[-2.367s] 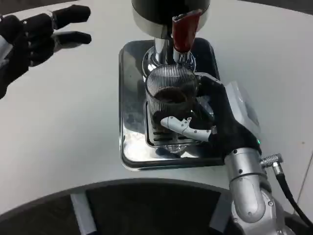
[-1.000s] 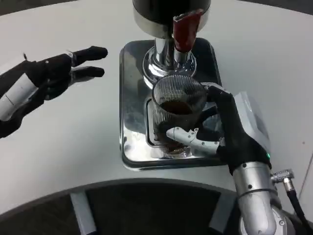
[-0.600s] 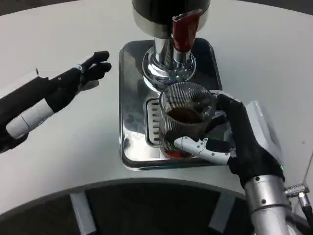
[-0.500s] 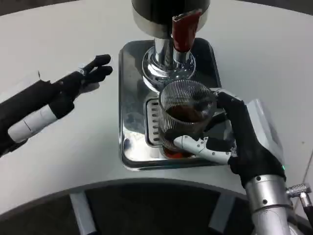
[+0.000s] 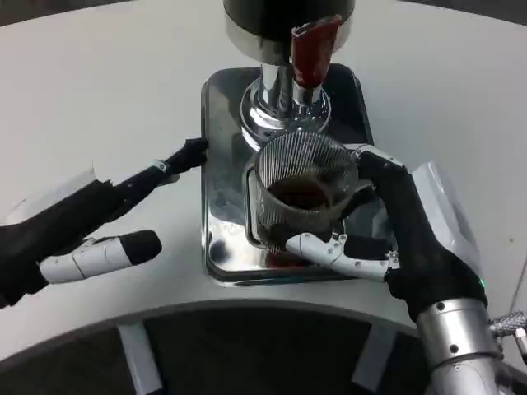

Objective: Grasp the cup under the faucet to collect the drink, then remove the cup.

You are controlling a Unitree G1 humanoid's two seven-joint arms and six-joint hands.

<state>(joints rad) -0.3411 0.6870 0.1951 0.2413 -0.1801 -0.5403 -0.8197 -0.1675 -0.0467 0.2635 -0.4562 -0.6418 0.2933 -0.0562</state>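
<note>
A ribbed glass cup (image 5: pixel 298 196) with dark drink in it is over the drip grille of the chrome tray (image 5: pixel 221 206), in front of the faucet (image 5: pixel 284 95) with its red lever (image 5: pixel 311 51). My right hand (image 5: pixel 395 234) grips the cup from the right, thumb across its front and fingers behind. My left hand (image 5: pixel 90 230) is held above the table at the left with fingers spread and nothing in it; one fingertip (image 5: pixel 194 151) points toward the tray's left edge.
The dispenser's black and chrome body (image 5: pixel 284 20) rises at the top centre. The white table (image 5: pixel 123 90) spreads to both sides. Its curved front edge (image 5: pixel 206 309) runs close below the tray, with dark floor beyond.
The cup, held by my right hand, has come forward from under the faucet and now sits slightly left again. My left hand has swung down and right toward the tray's left edge.
</note>
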